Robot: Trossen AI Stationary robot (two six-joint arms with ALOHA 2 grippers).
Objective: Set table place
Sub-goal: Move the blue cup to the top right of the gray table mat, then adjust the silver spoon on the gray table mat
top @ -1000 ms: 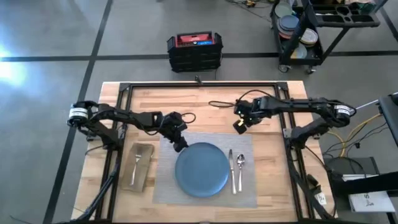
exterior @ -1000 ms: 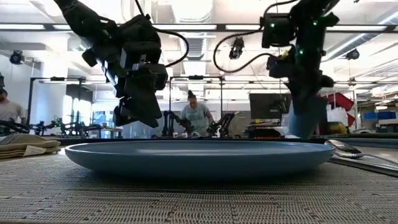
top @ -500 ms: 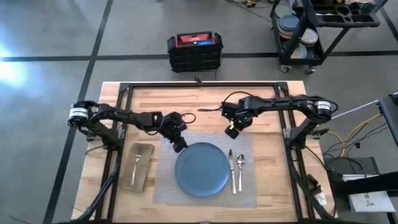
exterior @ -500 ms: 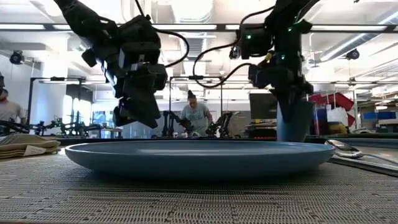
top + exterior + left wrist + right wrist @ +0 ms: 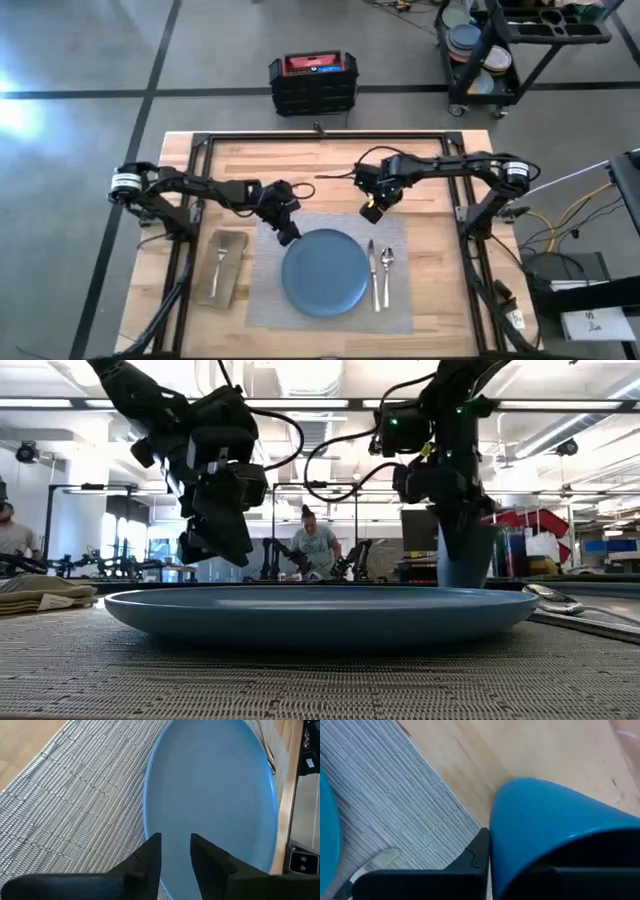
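Cup (image 5: 467, 556), smooth blue, clamped in right jaws above woven placemat's (image 5: 263, 300) edge; left jaws narrow

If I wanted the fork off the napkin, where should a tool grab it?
Take the fork across the middle of its handle, coming straight down. It lies flat and lengthwise on the folded napkin, left of the placemat, so only its narrow sides offer a pinch.
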